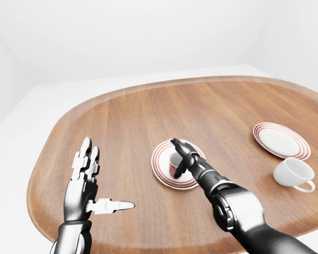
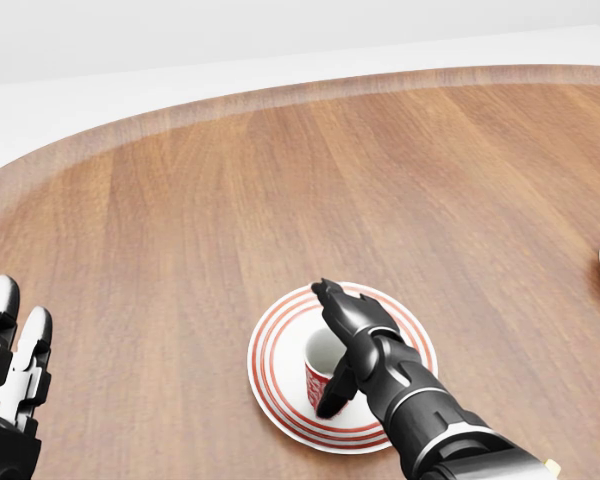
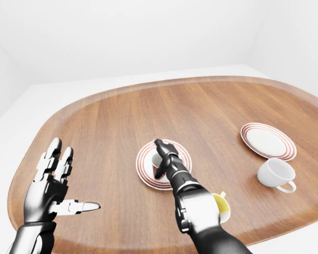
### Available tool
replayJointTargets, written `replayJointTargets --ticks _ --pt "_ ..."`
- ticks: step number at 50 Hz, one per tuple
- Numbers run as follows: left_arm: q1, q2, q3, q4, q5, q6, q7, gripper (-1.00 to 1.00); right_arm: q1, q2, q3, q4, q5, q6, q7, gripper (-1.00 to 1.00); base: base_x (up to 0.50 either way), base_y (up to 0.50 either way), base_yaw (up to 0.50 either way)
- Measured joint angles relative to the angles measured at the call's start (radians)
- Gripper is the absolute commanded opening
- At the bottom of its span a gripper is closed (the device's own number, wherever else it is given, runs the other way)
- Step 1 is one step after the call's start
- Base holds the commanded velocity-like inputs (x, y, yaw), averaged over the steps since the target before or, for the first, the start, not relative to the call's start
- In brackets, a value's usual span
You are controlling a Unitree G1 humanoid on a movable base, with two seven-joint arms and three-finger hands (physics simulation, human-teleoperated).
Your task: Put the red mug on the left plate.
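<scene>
The red mug (image 2: 314, 382), white inside, stands on the left plate (image 2: 273, 358), a white plate with red rings, low in the head view. My right hand (image 2: 332, 346) is open just right of the mug. Its fingers stretch over the rim and the thumb points down past the mug's side, and none of them closes round it. Whether they touch the mug is unclear. My left hand (image 1: 91, 182) is open with fingers spread and thumb out, well left of the plate and holding nothing.
A second red-ringed plate (image 1: 281, 140) lies at the right of the round wooden table (image 1: 127, 116), with a white mug (image 1: 293, 173) just below it. A yellow mug (image 3: 221, 207) peeks out behind my right forearm. The table edge runs close under my left hand.
</scene>
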Motion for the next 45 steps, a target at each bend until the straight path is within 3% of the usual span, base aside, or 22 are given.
replayJointTargets --ticks 20,30,39,42,45 --pt "-0.004 0.002 -0.003 -0.005 0.002 0.009 0.004 1.0 0.003 0.002 -0.004 0.0 -0.02 0.014 0.011 1.0 0.0 0.0 0.0" --pt "-0.009 0.002 -0.001 -0.008 0.0 0.015 0.009 1.0 -0.043 -0.017 0.007 -0.002 -0.015 0.002 0.019 1.0 0.0 0.0 0.0" --pt "-0.015 0.003 -0.009 -0.016 0.007 0.023 0.02 1.0 -0.245 -0.099 -0.016 -0.064 0.225 -0.065 0.159 1.0 0.0 0.0 0.0" --pt "-0.016 0.003 -0.013 -0.019 0.008 0.025 0.025 1.0 -0.297 -0.129 -0.003 -0.13 0.324 -0.056 0.209 1.0 0.0 0.0 0.0" --pt "-0.017 0.005 -0.016 -0.022 0.009 0.027 0.028 1.0 -0.322 -0.157 0.013 -0.219 0.408 -0.028 0.251 1.0 0.0 0.0 0.0"
